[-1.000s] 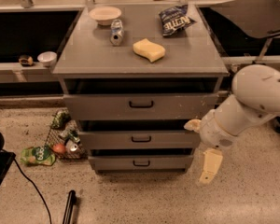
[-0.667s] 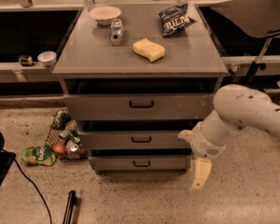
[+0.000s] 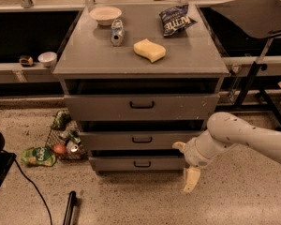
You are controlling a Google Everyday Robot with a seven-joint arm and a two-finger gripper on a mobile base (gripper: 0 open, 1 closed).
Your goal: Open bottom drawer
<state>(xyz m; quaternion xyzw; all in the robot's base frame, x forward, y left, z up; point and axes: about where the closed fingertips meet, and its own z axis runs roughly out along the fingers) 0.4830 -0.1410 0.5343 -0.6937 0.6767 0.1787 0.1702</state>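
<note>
Left of the bottom drawer [image 3: 114, 164], a wire basket [image 3: 55, 143] of litter sits near its edge. The drawer is lowest in the cabinet [image 3: 140, 60], with its black handle [image 3: 142, 163] at mid-front. The claw [image 3: 189, 171] hangs just beside the drawer's right edge, off the handle; it is wide open. The floor [image 3: 131, 196] stretches in front of the drawer.

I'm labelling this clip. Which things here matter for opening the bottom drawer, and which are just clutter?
For the job: bottom drawer, its black handle, gripper low to the drawer's right, off the handle.

Lying about: bowl, can, sponge, chip bag on the cabinet top; green packet on the floor.
</note>
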